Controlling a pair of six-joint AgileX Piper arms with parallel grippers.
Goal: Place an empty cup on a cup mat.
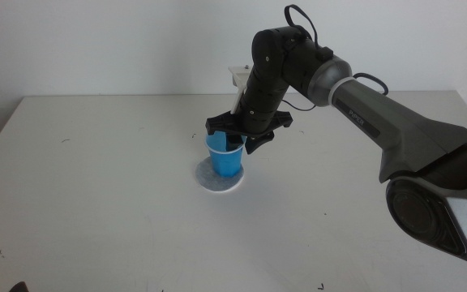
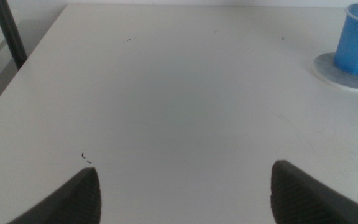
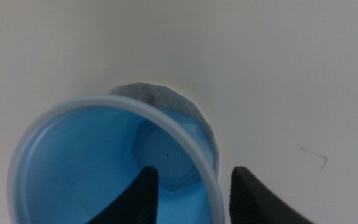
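Upright, mouth up, the cup [image 1: 224, 159] stands on the cup mat [image 1: 217, 178]; right hand [image 1: 239, 143] is letting go of its rim.

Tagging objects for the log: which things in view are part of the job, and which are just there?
Job:
- cup, upright on the mat, rim between the right gripper's jaws
- cup mat, under the cup

Not part of it:
- white table
- left gripper, waiting open, away from the cup
- pale object behind the arm, unclear
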